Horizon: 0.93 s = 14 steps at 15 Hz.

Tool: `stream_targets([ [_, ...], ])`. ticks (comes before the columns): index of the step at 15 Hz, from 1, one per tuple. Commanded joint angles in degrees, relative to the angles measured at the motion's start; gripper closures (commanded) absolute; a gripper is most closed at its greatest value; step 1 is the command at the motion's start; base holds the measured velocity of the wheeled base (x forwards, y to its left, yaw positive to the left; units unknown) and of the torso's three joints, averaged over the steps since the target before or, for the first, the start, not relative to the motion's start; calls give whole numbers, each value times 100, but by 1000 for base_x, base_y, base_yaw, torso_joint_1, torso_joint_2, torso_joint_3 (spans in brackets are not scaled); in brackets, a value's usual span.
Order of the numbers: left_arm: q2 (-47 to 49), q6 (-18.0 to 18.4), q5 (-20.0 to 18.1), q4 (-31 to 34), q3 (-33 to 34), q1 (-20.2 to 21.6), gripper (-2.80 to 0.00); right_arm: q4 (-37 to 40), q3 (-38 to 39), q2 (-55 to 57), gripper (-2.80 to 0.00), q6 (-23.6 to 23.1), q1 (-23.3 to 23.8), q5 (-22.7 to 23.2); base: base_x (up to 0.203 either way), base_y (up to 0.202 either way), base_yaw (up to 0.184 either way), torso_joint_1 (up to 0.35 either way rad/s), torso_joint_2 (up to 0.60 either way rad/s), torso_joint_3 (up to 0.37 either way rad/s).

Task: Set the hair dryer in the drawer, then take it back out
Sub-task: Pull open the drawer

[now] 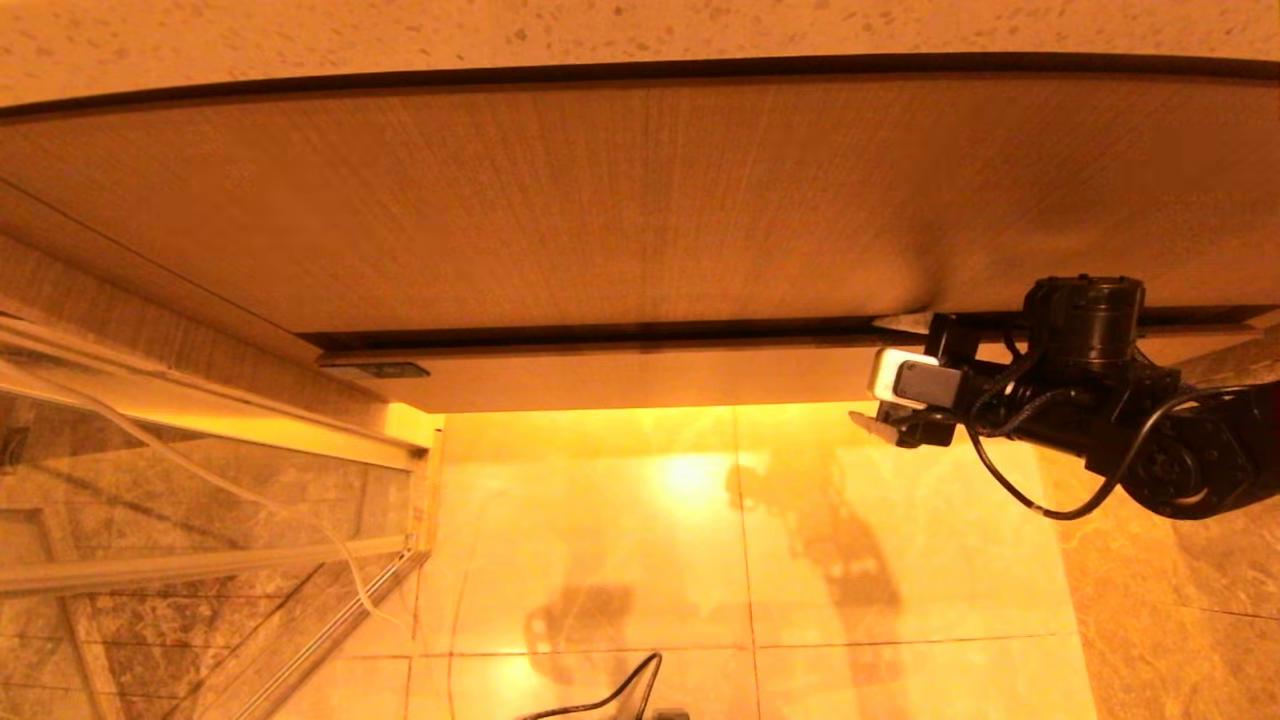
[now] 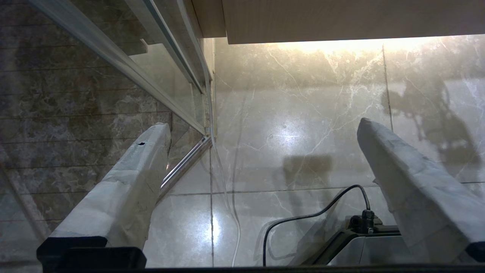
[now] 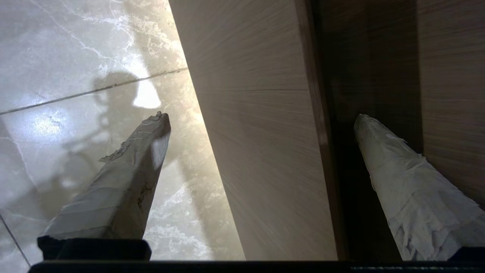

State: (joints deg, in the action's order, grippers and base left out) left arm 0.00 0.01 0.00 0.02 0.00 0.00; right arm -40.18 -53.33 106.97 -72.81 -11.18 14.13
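Note:
The drawer (image 1: 640, 375) is a long pale wood strip under the larger wood-grain front panel, with a dark gap between them; it stands pushed in. My right gripper (image 1: 875, 372) is open at the drawer's right end and straddles its front. One taped finger (image 3: 394, 170) reaches into the dark gap above the front, and the other finger (image 3: 129, 170) hangs below it over the floor. The drawer's pale front (image 3: 265, 151) fills the space between them in the right wrist view. The hair dryer is out of view. My left gripper (image 2: 261, 129) is open and empty above the floor.
A speckled stone countertop (image 1: 600, 30) runs along the top, with the large wood-grain panel (image 1: 600, 200) under it. A glass door with metal rails (image 1: 200, 430) stands at the left. Glossy marble floor tiles (image 1: 740, 540) lie below. My base with a black cable (image 2: 360, 227) sits near the left gripper.

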Motion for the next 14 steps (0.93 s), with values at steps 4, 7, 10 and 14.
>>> stream_targets([
  [4,0,-1,0,-2,0,0,-280,20,97,104,-280,-57,19,11,0,0,0,0,0,0],
  [7,0,-1,0,-2,0,0,-280,145,295,44,-280,-100,65,-10,0,0,0,0,0,0],
  [10,0,-1,0,-2,0,0,-280,823,354,-88,-280,-216,154,-6,0,0,0,0,0,0],
  [14,0,-1,0,-2,0,0,-280,1900,385,-328,-280,-602,348,-30,0,0,0,0,0,0],
])
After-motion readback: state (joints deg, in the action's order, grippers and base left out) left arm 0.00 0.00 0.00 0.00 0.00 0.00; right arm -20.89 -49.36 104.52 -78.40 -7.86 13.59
